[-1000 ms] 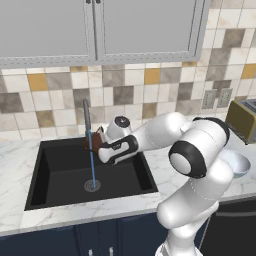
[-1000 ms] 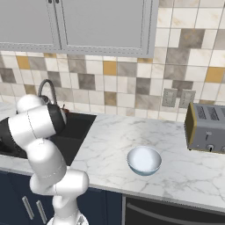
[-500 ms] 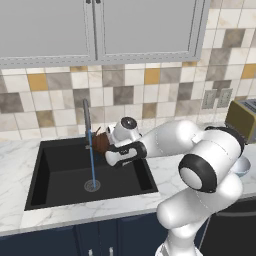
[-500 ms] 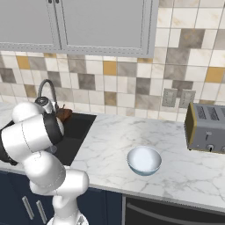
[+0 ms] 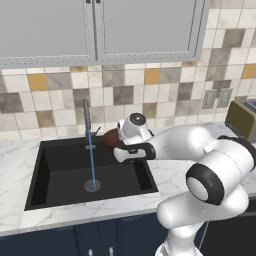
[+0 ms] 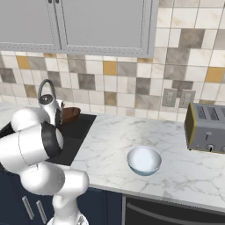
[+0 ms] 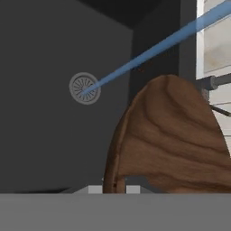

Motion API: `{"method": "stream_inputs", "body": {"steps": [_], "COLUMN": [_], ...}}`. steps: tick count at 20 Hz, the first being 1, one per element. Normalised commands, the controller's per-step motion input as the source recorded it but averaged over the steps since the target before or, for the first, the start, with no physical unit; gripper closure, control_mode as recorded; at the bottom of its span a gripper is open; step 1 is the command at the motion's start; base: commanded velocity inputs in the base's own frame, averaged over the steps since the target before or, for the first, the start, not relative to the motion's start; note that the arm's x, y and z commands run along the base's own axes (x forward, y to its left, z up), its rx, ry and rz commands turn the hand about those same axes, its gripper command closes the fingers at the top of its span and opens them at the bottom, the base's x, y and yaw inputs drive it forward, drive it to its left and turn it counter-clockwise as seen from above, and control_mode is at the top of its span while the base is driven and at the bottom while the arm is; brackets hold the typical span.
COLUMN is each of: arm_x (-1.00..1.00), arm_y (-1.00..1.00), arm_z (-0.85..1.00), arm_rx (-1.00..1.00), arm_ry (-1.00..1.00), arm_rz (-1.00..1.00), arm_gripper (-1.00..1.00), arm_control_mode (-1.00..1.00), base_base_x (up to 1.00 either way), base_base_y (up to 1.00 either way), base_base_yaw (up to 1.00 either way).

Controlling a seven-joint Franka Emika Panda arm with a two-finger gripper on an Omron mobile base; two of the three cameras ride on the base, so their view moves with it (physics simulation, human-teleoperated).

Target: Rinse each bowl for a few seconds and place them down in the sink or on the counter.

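The dark brown wood-like bowl (image 5: 110, 137) hangs tilted over the black sink (image 5: 60, 162), near its back right corner, with my gripper (image 5: 115, 142) shut on its rim. It sits just right of the blue water stream (image 5: 92, 160) falling from the thin grey faucet (image 5: 86, 115) onto the drain (image 5: 92, 185). The hand view has the brown bowl (image 7: 171, 140) close up, with the stream (image 7: 158, 47) and drain (image 7: 84, 88) beyond it. The brown bowl (image 6: 70, 114) also shows past my arm. The glossy white bowl (image 6: 143, 160) stands upright on the marble counter (image 6: 114, 134).
A tan toaster (image 6: 205, 128) stands at the counter's right end, against the tiled wall, and the toaster (image 5: 242, 117) peeks in at the far right. Grey wall cabinets hang above. My white arm reaches across the sink's right side.
My gripper has carried the brown bowl to the right, away from the water stream. The white bowl has not moved.
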Motion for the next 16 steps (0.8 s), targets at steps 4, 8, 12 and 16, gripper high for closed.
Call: {"method": "stream_inputs", "body": {"steps": [4, 8, 12, 16], "arm_x": [0.00, 0.00, 0.06, 0.11], "arm_y": [-0.27, -0.25, -0.25, -0.27], "arm_z": [0.10, 0.06, 0.06, 0.06], "arm_rx": [0.00, 0.00, 0.00, 0.00], "arm_ry": [0.01, 0.01, 0.01, 0.00], "arm_rz": [-0.16, -0.17, -0.16, -0.10], "arm_gripper": [1.00, 1.00, 1.00, 1.00], "arm_control_mode": [-1.00, -1.00, -1.00, -1.00], "base_base_x": [0.00, 0.00, 0.00, 0.00], "base_base_y": [0.00, 0.00, 0.00, 0.00], "base_base_yaw": [0.00, 0.00, 0.00, 0.00]}}
